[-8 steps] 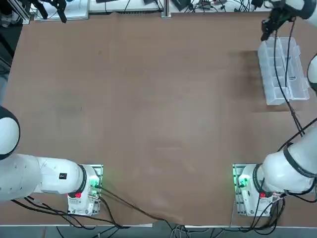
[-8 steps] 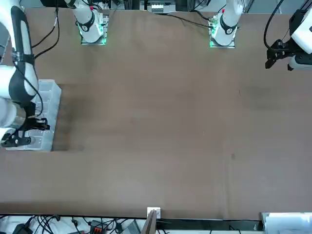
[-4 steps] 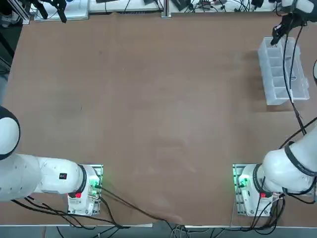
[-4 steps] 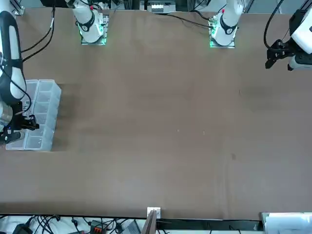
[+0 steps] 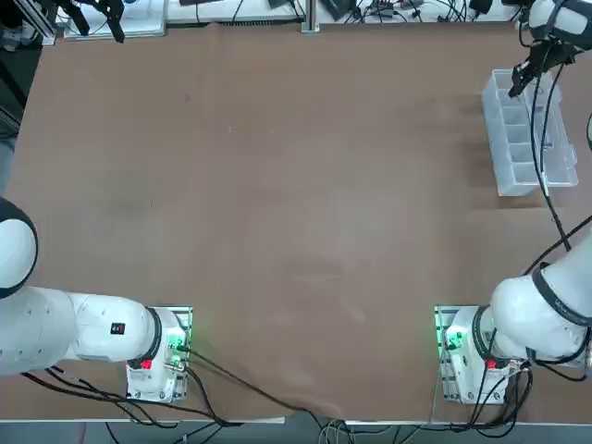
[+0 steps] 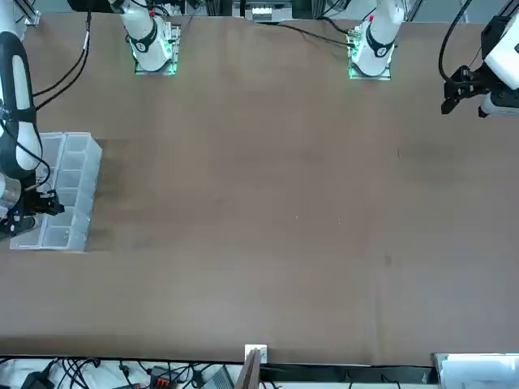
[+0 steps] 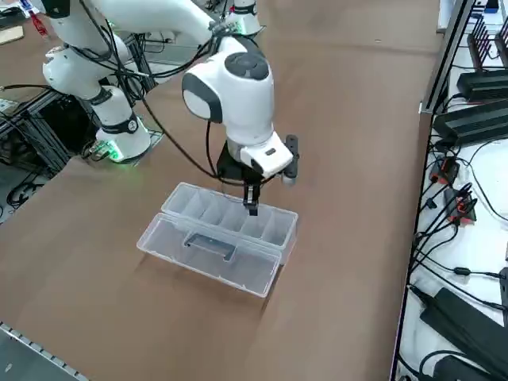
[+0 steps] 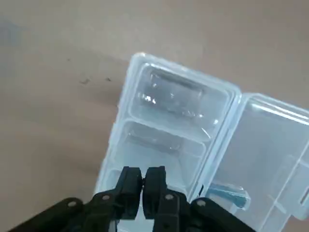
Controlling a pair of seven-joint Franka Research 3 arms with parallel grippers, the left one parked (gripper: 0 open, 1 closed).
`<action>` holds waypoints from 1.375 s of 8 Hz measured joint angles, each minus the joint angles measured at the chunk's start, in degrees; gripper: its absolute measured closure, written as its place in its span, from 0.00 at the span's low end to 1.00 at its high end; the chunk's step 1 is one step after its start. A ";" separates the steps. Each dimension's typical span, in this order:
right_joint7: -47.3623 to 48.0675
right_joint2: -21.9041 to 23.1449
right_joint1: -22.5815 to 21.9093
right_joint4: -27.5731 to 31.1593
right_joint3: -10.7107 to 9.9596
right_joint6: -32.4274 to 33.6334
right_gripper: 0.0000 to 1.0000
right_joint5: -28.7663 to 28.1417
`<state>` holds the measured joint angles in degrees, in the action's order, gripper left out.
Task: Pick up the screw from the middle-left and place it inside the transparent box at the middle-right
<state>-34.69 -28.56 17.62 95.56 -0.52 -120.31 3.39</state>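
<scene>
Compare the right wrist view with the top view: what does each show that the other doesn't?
Only the wrist view shows the right hand with its fingers shut together, and a teal clasp on the box's open lid. Only the top view shows both arm bases and the whole brown table. Both show the transparent box under the hand. The screw is not discernible in either.

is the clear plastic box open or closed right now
Open. The transparent box has its lid folded out flat beside the row of compartments, whose tops are uncovered. The shut right gripper hangs just above them.
</scene>
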 joint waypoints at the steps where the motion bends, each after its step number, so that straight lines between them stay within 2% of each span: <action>1: -0.38 -0.26 0.45 0.06 0.00 -0.09 0.93 0.00; 5: -0.55 -0.28 0.83 1.11 0.03 -0.07 0.93 0.00; 6: -0.77 -0.29 0.98 1.30 0.03 -0.07 0.90 0.00; 7: -1.21 -0.28 1.07 1.31 0.02 -0.07 0.76 0.00; 9: -1.42 -0.27 1.07 1.31 0.12 -0.07 0.41 0.00; 11: -1.45 0.14 1.08 0.92 0.21 -0.03 0.03 0.00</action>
<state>-36.14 -28.42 18.70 96.48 -0.32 -120.34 3.40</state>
